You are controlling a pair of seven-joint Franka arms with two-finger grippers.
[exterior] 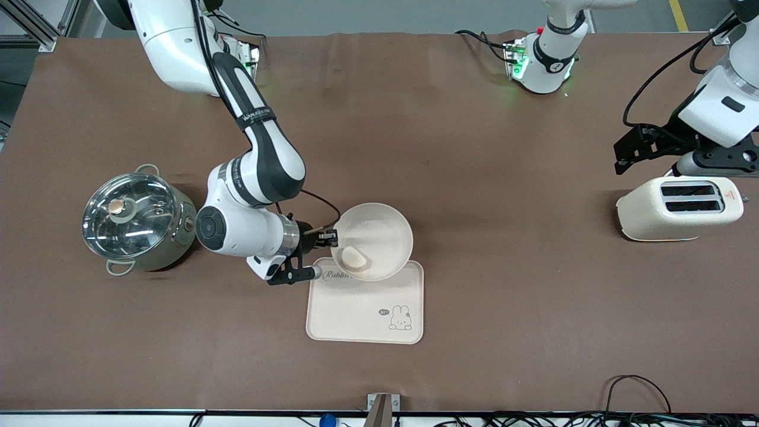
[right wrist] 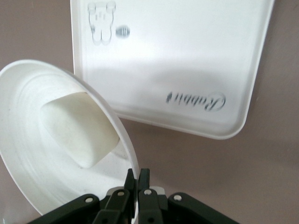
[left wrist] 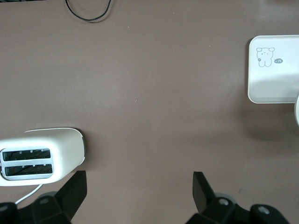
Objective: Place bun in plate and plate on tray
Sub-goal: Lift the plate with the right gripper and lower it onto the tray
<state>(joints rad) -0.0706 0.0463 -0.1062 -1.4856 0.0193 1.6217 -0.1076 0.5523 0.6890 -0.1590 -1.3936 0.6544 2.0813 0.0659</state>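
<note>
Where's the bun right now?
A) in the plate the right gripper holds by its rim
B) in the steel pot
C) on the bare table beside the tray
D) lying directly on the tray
A: the bun lies inside the plate, which the right gripper pinches by the rim, tilted above the edge of the tray; the left gripper waits open near the toaster.

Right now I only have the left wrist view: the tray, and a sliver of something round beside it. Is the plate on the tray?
Observer: Not flat on it. The right gripper, jaws shut on its rim, holds the plate tilted over the tray's edge farther from the front camera.
Operator: Bun inside?
Observer: Yes, the bun lies in the plate's low side.
Operator: Left gripper?
Observer: The left gripper waits open above the table beside the toaster.
</note>
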